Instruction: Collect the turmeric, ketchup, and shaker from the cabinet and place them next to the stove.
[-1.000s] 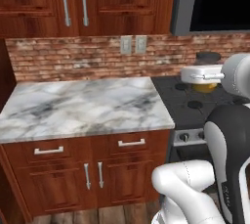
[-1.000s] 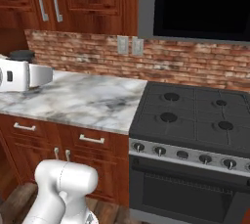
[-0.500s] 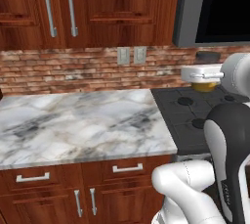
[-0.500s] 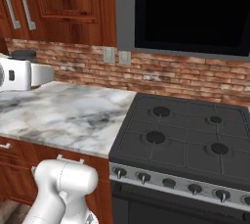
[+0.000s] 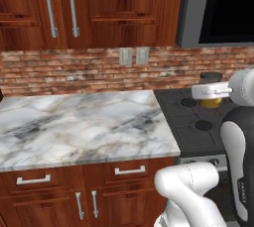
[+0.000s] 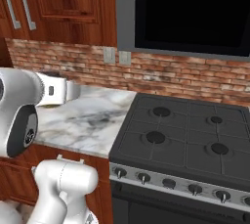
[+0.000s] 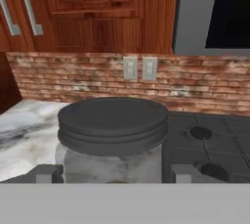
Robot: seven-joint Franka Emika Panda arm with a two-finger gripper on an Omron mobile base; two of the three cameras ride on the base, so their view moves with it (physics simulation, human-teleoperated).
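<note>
Gripper with jaws set wide around the turmeric, a clear glass jar with a dark lid, its yellow-brown powder visible in the left base view, held aloft left of the stove by the marble counter's right end.
</note>
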